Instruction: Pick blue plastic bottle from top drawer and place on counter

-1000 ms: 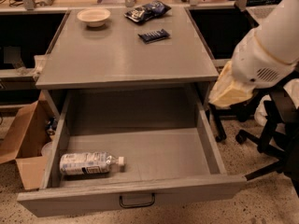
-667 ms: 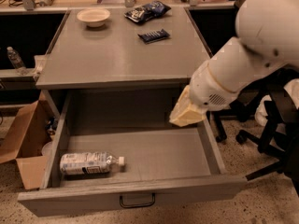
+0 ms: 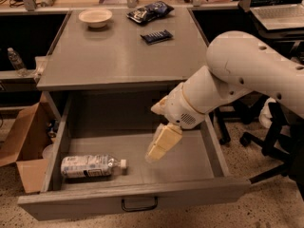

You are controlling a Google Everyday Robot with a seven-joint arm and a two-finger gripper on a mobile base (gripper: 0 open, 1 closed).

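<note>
The blue plastic bottle (image 3: 90, 166) lies on its side at the front left of the open top drawer (image 3: 133, 201), white cap pointing right. The drawer is pulled fully out, with its black handle (image 3: 138, 204) on the front panel. My gripper (image 3: 161, 144), with cream-coloured fingers pointing down, hangs over the middle of the drawer, to the right of the bottle and apart from it. It holds nothing. The grey counter (image 3: 118, 51) is above the drawer.
On the counter stand a white bowl (image 3: 95, 17), a dark blue snack bag (image 3: 149, 11) and a small dark packet (image 3: 156, 36). A cardboard box (image 3: 23, 151) sits left of the drawer. A small clear bottle (image 3: 15, 61) stands at far left. Office chairs (image 3: 266, 127) are at right.
My arm has swung left and down, from beside the drawer's right wall to over the drawer's middle. The bottle has not moved.
</note>
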